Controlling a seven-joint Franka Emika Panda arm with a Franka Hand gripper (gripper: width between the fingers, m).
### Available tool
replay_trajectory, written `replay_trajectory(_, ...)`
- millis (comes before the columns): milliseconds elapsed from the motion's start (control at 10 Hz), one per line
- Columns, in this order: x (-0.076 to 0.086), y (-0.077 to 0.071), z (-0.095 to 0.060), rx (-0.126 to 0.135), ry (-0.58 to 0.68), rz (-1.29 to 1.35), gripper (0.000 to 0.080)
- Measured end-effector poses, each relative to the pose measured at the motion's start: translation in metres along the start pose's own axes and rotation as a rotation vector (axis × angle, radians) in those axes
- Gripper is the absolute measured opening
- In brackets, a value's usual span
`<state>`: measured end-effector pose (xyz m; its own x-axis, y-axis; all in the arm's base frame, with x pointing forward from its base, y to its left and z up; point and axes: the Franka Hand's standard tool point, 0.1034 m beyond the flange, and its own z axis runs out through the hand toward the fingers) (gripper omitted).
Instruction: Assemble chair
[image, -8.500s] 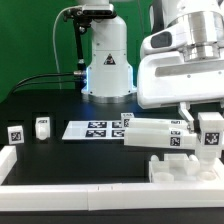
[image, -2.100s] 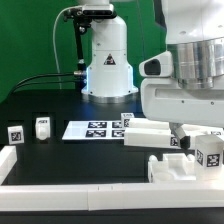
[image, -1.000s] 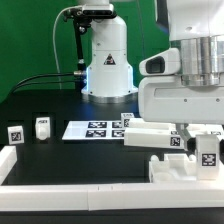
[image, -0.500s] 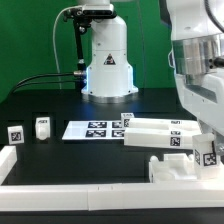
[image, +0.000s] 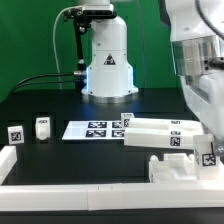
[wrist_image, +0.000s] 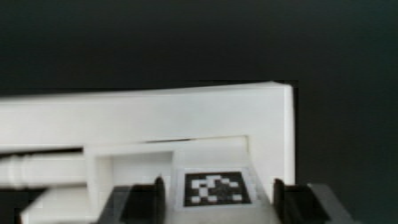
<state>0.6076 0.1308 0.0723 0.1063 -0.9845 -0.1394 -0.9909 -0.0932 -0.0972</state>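
Spotted two small chair pegs (image: 14, 133) on the exterior view's far left, parked well apart from the action, presumably saved for later steps. Saw the marker board (image: 88, 129) next, flat on the table (image: 50, 100), with the long chair panels (image: 155, 133) stacked just to its right, likely kept close for an easy reach. Found the seat block (image: 170, 168) at near right, tucked against the near border rail (image: 100, 188), probably braced there against sliding. Caught the tagged leg (image: 208, 156) upright at that block's right end, seemingly lined up for pushing down into it. In the wrist view, found the gripper (wrist_image: 208, 203) clamped on that leg, one of the dark fingers (wrist_image: 121, 200) on each side and the tag facing the camera. Couldn't see much of the gripper from outside, cut off by the frame edge and the arm's white body. Couldn't tell about contact between leg and seat block either, but found round sockets in the block. Got only a blurry wrist shot, bottom of the leg cropped.
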Motion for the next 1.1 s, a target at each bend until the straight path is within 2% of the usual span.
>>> replay_trajectory(100, 0.0006, 0.001, 0.002, -0.02, 0.011, -0.236, 0.0284)
replay_trajectory(200, 0.0012, 0.0002, 0.0047, -0.043, 0.006, -0.45, 0.0399)
replay_trajectory(300, 0.002, -0.001, 0.0046, -0.04, 0.007, -0.5, 0.0399)
replay_trajectory(400, 0.0024, -0.0007, 0.0049, -0.041, 0.006, -0.56, 0.0549)
replay_trajectory(500, 0.0026, -0.0006, 0.0049, -0.041, 0.005, -0.603, 0.0619)
replay_trajectory(700, 0.0046, -0.0011, 0.0037, -0.047, 0.011, -0.81, 0.064)
replay_trajectory(800, 0.0066, -0.0048, -0.0012, -0.052, 0.041, -1.028, 0.0648)
replay_trajectory(900, 0.0069, -0.0072, -0.0026, -0.039, 0.062, -1.116, 0.0648)
replay_trajectory(1100, 0.008, -0.0063, -0.0006, -0.042, 0.062, -1.065, 0.0649)
